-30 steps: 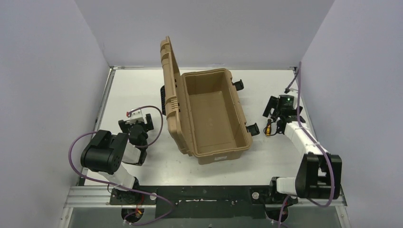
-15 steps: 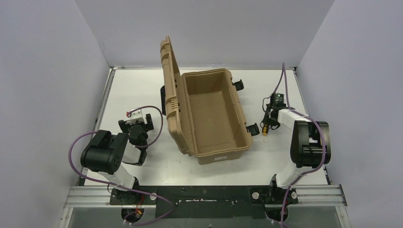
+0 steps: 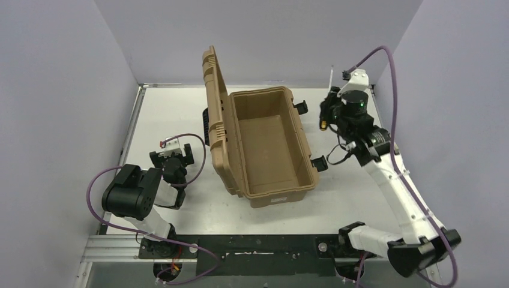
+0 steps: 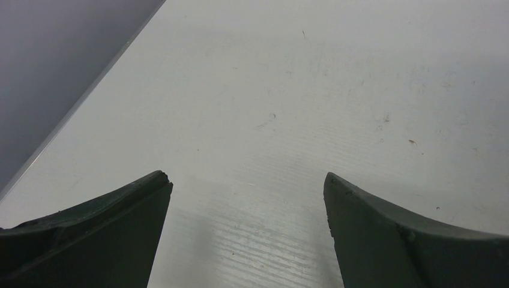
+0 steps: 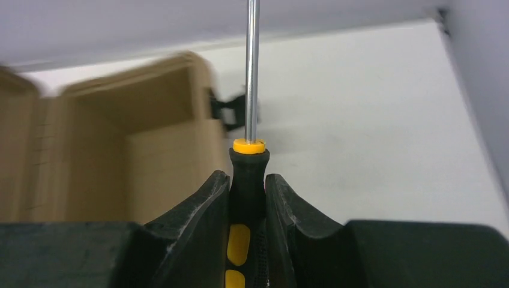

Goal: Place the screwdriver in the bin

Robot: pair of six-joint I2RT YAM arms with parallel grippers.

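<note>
A white table [image 3: 162, 114] sits between pale purple walls [image 3: 54, 90], with a metal rail [image 3: 120, 245] along its near edge.

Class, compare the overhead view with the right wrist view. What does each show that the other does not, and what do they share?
Only the overhead view shows the left gripper and the whole right arm. Only the right wrist view shows the fingers pinching the screwdriver by its black handle, shaft pointing away. Both show the screwdriver, the open bin and the white table.
</note>
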